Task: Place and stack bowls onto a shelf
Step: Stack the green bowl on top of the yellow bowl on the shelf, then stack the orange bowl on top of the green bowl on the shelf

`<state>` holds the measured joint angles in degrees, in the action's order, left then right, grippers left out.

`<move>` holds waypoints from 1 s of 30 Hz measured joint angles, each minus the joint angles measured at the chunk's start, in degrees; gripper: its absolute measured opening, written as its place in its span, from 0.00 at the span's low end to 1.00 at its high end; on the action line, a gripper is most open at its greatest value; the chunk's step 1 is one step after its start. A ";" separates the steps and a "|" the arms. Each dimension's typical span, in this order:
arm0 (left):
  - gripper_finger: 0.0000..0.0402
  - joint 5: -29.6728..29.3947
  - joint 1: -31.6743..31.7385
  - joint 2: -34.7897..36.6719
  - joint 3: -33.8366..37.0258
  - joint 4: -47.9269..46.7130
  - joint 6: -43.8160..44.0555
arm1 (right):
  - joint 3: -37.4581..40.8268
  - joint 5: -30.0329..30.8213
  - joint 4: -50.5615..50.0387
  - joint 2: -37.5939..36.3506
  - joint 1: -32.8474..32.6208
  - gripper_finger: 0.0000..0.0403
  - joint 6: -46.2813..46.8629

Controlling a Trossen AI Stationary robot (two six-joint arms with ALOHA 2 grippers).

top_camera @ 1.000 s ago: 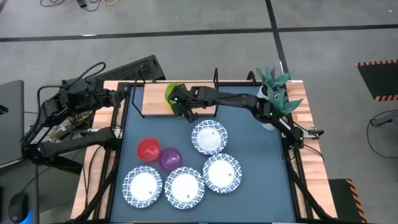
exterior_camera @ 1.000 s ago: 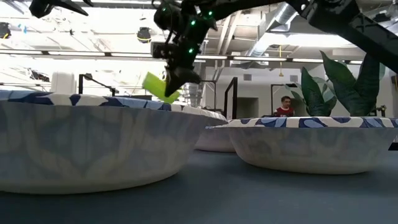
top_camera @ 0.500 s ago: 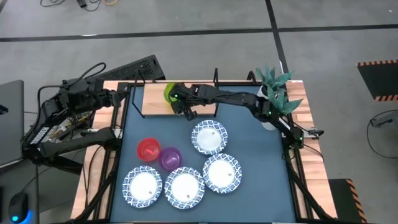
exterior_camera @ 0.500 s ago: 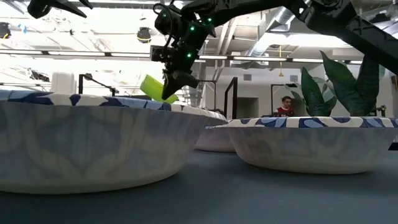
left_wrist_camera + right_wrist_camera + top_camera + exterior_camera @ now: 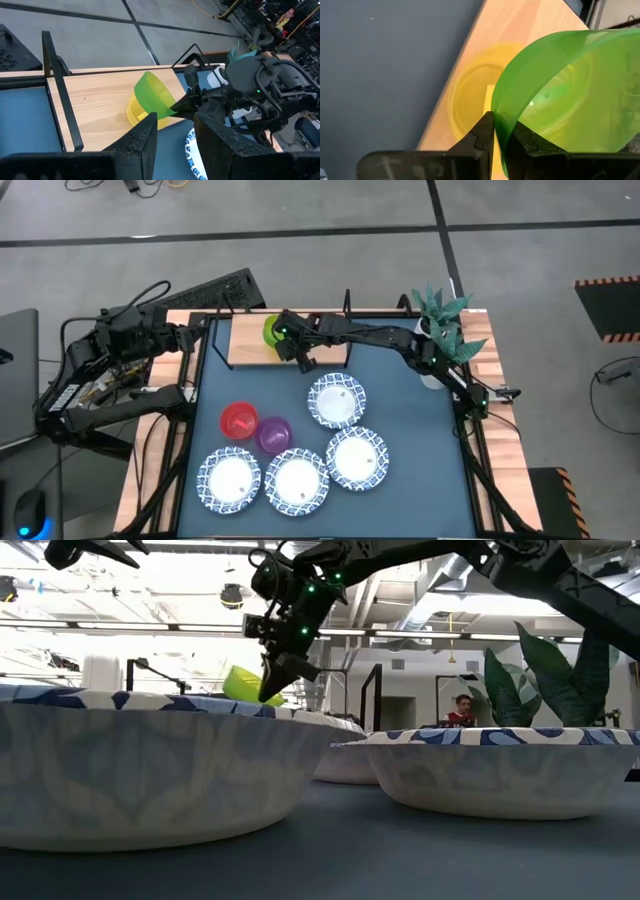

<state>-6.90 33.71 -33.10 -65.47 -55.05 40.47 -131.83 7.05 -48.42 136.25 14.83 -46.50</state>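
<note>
My right gripper (image 5: 292, 348) is starting to open on a green bowl (image 5: 272, 329) over the wooden shelf board (image 5: 245, 345) at the table's far left. A yellow-green bowl (image 5: 135, 113) stands upright on its base on that board, right under the green one; it also shows in the right wrist view (image 5: 467, 102). A red bowl (image 5: 238, 420) and a purple bowl (image 5: 273, 434) stand on the blue table. Several white blue-rimmed bowls (image 5: 336, 400) stand near them. My left gripper (image 5: 175, 137) is open and empty, beside the table's left edge. My right gripper is at the green bowl's rim (image 5: 496, 116), one finger (image 5: 481, 131) outside the wall and one (image 5: 521, 139) inside. The fingers slant down from the table's right. The bowl is tilted on its side, its low edge over the yellow-green bowl; whether they touch I cannot tell.
Black wire posts (image 5: 347, 302) rise at the shelf's edges. A potted plant (image 5: 440, 320) stands at the table's far right corner. The white bowls (image 5: 150, 770) fill the table's near half.
My right gripper has barely moved, and the green bowl is still over the yellow-green bowl. The green bowl stays tilted between the fingers.
</note>
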 joint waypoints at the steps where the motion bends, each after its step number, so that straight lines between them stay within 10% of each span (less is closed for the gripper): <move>1: 0.28 0.01 0.00 0.00 0.00 0.00 -0.29 | 0.00 0.06 -0.10 0.00 0.09 0.15 0.00; 30: 0.28 1.63 0.00 0.00 0.00 -0.12 -3.13 | 0.00 -1.62 -2.39 -5.06 -0.70 0.44 9.37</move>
<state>-5.27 33.71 -33.10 -65.47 -55.16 37.34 -131.83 5.43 -50.81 131.19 14.13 -37.13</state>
